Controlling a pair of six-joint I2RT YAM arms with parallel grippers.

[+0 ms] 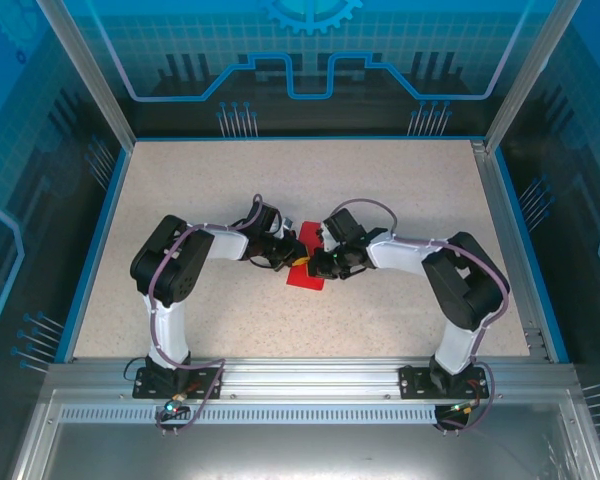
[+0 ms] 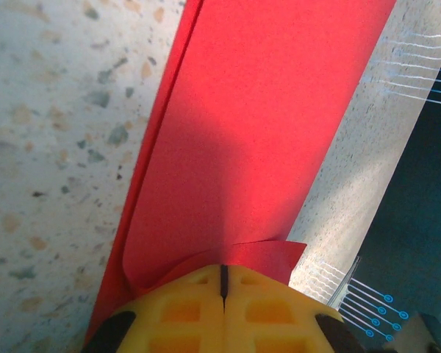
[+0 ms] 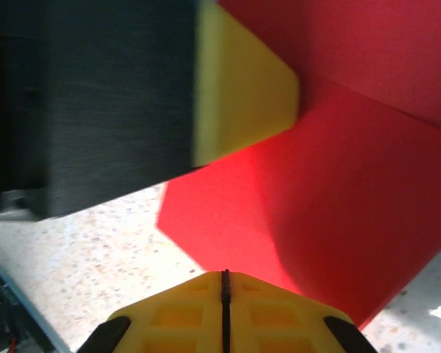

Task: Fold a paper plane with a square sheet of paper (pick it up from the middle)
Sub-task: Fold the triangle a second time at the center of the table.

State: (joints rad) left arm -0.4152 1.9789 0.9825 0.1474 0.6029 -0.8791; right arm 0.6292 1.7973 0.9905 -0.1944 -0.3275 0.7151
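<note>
Left gripper (image 2: pixel 223 273) is clenched, tips touching the folded red sheet of paper (image 2: pixel 257 132). Right gripper (image 3: pixel 225 278) is clenched, tips against the same sheet.

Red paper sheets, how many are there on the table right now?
1. The sheet of red paper lies partly folded in the middle of the table, one edge pinched in the shut left gripper, the shut right gripper at its other side. Another could hide under the grippers.

Speckled beige table (image 1: pixel 280 190), and the folded red sheet of paper (image 1: pixel 306 281) rests on it, just under the left hand (image 1: pixel 292 259) and right hand (image 1: pixel 319 266).
</note>
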